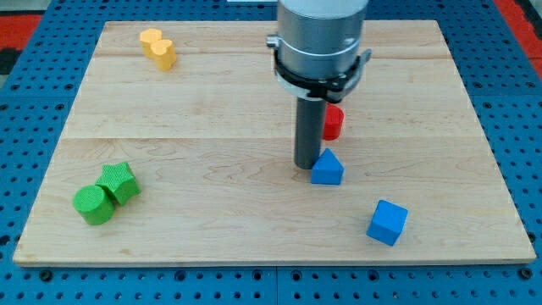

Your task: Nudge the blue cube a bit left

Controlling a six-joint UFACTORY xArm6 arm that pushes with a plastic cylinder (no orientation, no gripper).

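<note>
A: Wooden surface (pixel 212 127) on blue pegboard (pixel 525 127). Containers?
B: None; blocks lie loose. Blue cube (pixel 387 222) at the view's lower right.
A: My tip (pixel 306 166)?
B: Touching blue wedge's (pixel 327 168) left side, red block (pixel 333 123) just behind; cube well apart.
A: Claw?
B: None fitted, only rod. Yellow block (pixel 157 47) upper left; green blocks (pixel 106 193) lower left, touching.

Bright, even light — soft short shadows | sharp focus — no glare

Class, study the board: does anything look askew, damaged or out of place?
Nothing damaged. The blue cube sits turned at an angle to the board edge, and my tip rests beside the blue triangular block, not the cube.
</note>
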